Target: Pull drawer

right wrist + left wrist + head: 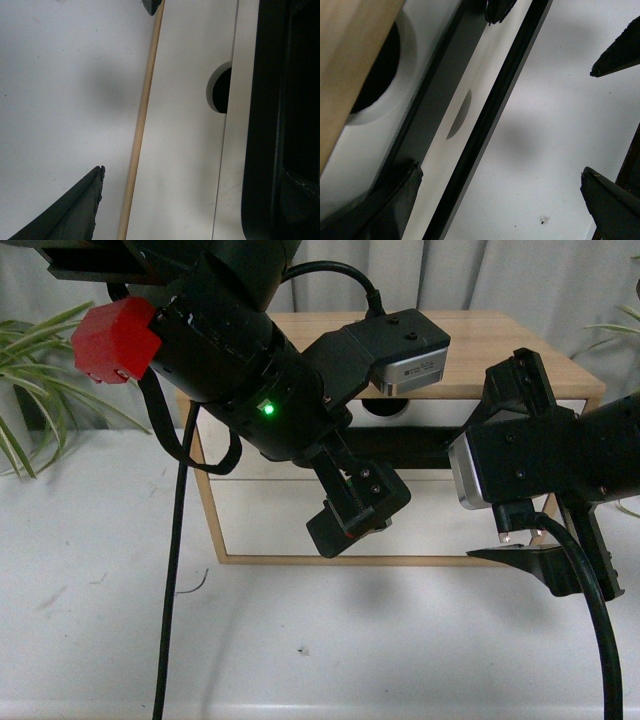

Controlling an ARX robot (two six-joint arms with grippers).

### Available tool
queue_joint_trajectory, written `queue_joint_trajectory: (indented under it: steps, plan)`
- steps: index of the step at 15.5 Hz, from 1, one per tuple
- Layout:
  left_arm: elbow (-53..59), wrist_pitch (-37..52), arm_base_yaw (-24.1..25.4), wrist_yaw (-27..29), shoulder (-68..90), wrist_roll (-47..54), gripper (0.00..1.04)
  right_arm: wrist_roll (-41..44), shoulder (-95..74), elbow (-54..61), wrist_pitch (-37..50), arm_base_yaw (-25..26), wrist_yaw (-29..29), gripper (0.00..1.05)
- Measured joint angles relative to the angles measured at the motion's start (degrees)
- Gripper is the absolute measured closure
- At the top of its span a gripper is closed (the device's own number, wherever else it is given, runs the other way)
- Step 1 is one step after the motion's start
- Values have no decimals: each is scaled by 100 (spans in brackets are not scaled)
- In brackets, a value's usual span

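Drawer [447, 414]: its bar handle [412, 446] runs crosswise, just above and beyond the left hand [358, 508]. That hand seems nearer; spread wide, empty. Right hand [540, 555]: also spread, empty.

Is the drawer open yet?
Not yet. Done: the left gripper is right at the drawer. In hand: it is open, with one finger by the black handle, not closed on it. Left: grip the handle and pull, since the drawer front looks flush with the cabinet. The right gripper hangs open nearby.
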State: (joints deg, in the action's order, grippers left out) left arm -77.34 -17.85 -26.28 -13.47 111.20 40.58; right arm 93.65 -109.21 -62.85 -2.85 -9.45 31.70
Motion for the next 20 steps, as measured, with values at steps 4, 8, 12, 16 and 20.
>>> queue_joint_trajectory:
  steps: [4, 8, 12, 16, 20]
  plan:
    - [22, 39, -66, 20, 118, 4, 7, -68, -57, -15, 79, -37, 2, 6]
    - [240, 232, -118, -39, 44, 46, 7, -271, 35, 195, 103, -37, -4, 6]
    - [623, 304, -127, -144, -238, 55, 7, -367, 313, 597, 177, -39, 0, 6]
    - [1108, 468, -125, -247, -616, 79, 7, -400, 669, 1167, 446, -24, -2, 6]
    - [1392, 564, -138, -330, -802, 77, 7, -444, 946, 1545, 553, -31, -24, 6]
